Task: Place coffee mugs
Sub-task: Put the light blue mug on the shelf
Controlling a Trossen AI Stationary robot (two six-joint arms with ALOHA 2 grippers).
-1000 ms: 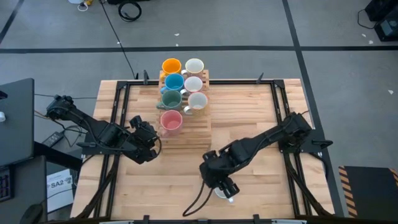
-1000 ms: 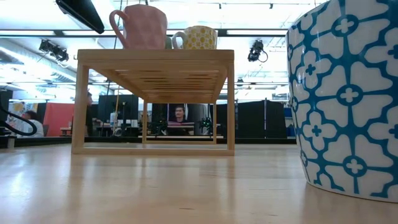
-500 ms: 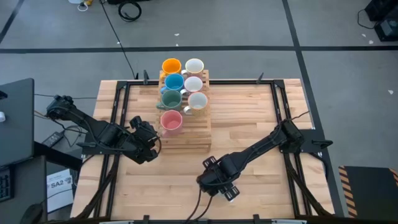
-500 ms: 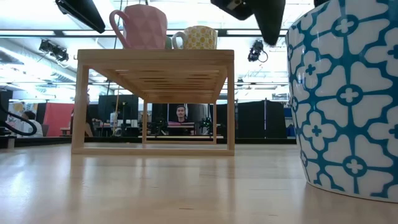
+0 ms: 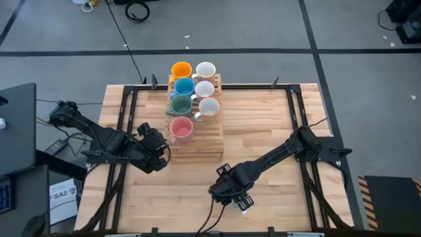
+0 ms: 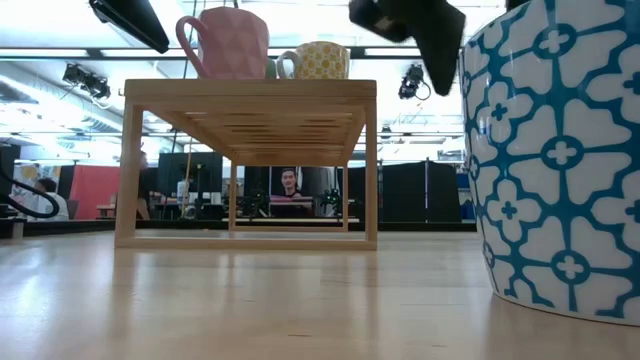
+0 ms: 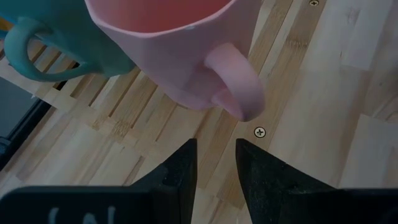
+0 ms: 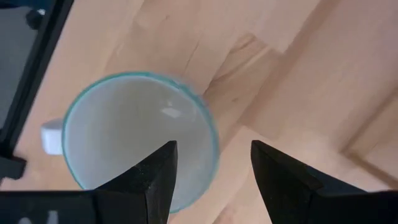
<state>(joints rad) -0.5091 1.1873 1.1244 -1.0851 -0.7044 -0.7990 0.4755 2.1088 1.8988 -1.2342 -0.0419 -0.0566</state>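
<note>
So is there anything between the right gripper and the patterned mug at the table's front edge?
Nothing visible. The right gripper hangs open directly above the blue-patterned mug, one finger over its opening and one outside the rim, with only bare table around it.

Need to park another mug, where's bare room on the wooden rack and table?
The wooden rack is bare on its near end, beside the pink mug; its far end is packed. The table lies open between rack and right arm.
</note>
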